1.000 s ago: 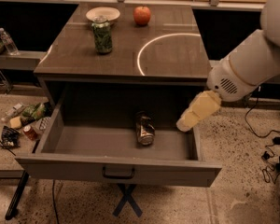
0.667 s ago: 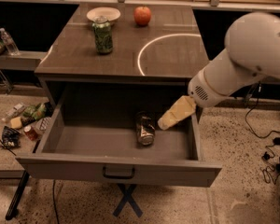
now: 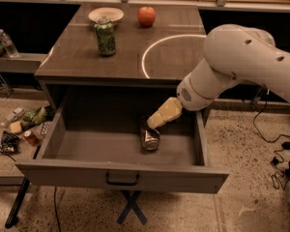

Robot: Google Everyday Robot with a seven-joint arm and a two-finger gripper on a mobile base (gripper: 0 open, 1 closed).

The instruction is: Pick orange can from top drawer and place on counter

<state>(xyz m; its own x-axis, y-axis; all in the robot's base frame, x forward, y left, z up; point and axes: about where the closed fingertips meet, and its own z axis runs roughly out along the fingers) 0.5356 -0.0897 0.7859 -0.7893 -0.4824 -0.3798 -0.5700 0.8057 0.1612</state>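
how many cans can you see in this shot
2. The green can stands on the counter beside the bowl; the orange can sits in the open top drawer, the hand just above it. The floor litter at left may hide more.

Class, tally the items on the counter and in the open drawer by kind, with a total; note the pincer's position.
Drink cans: 2 (green patterned can on the glossy grey-brown counter, shiny copper-orange can in the open top drawer)
White shallow bowl: 1
Red round fruit: 1
Total: 4
Cream pincer: in the drawer, at the copper-orange can.
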